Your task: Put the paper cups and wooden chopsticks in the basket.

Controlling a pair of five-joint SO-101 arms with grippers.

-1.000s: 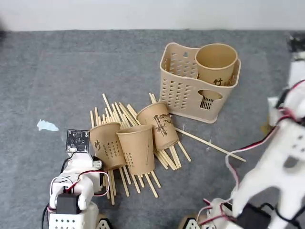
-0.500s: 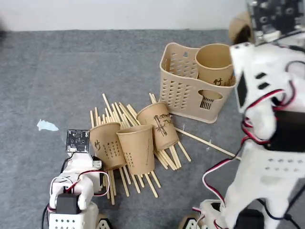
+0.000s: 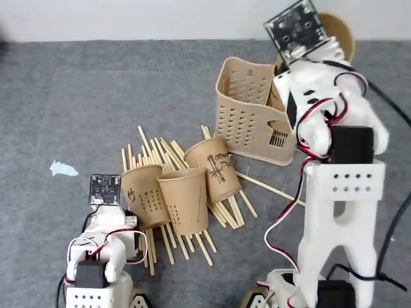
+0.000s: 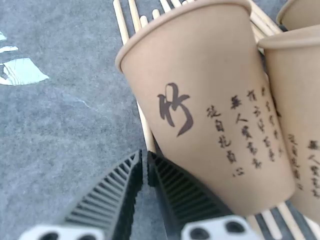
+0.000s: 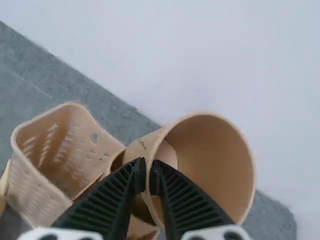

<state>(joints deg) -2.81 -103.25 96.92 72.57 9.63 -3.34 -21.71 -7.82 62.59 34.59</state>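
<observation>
Gripping a paper cup (image 5: 210, 155) by its rim, the right fingers (image 5: 175, 195) are clamped on its wall; the right wrist view places it just above the basket (image 5: 45, 150) edge. The high view adds three further cups (image 3: 186, 199) lying on their sides near the basket's front, on scattered chopsticks (image 3: 160, 153) across the grey desk (image 3: 96, 96). The left wrist view records the left fingers (image 4: 120, 190) closed together, empty, just beside the cup farthest from the basket (image 4: 210, 115).

Robotics test bench, apparently: grey felt-covered desk (image 3: 77, 96), plain white wall (image 3: 128, 19), exposed wiring (image 3: 314, 125) on a white arm (image 3: 337, 218).
</observation>
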